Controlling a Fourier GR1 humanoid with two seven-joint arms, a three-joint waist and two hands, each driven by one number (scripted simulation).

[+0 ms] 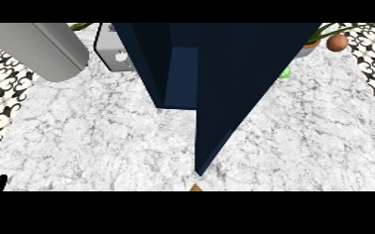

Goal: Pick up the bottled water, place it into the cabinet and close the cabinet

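Looking down, head view — dark blue cabinet (219,79) fills the middle, door swung open over the marble surface (95,139) | grey cylinder (44,49) at upper left | green object (285,72) peeking beside cabinet | bottled water not visible.

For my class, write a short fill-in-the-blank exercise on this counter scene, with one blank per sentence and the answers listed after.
1. The cabinet is dark ____ in colour.
2. The counter has a white ____ pattern.
3. The grey cylinder lies at the view's upper ____.
4. A small ____ thing peeks out at the cabinet's right side.

Missing words: blue; marble; left; green
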